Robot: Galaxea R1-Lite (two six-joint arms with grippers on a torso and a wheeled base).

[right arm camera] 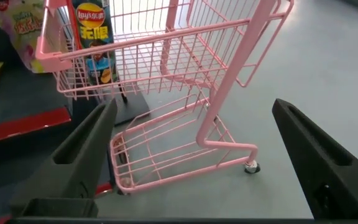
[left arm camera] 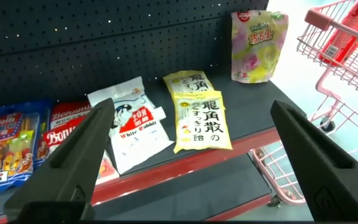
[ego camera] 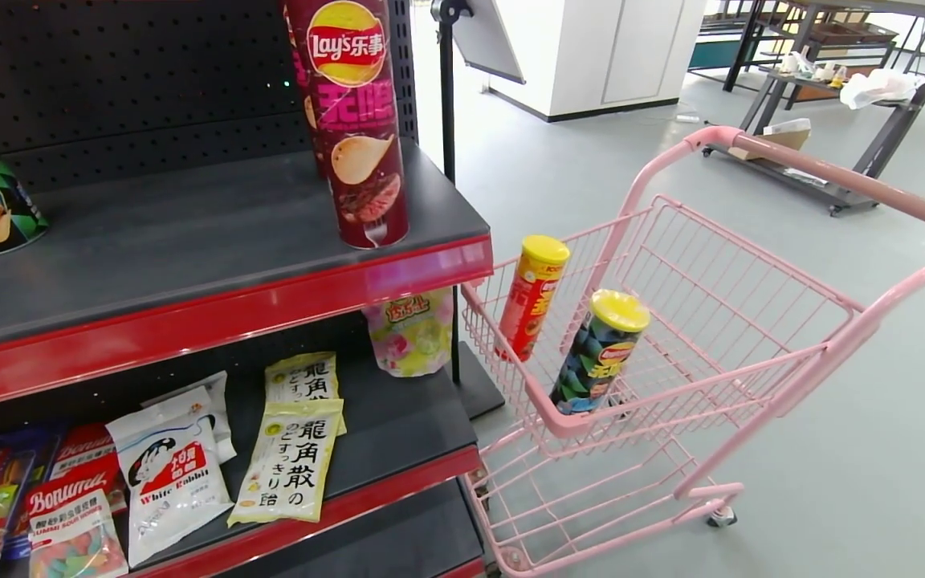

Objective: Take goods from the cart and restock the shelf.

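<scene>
Pink cart (ego camera: 824,177) beside the shelf (ego camera: 189,233) holds two upright cans, a red can (ego camera: 532,297) and a dark can (ego camera: 601,353), so most restocking looks left to do; a maroon can (ego camera: 358,120) stands on the top board near its red edge, bare room leftward. Left claw (left arm camera: 191,106) and right claw (right arm camera: 192,104) hang spread, empty
</scene>
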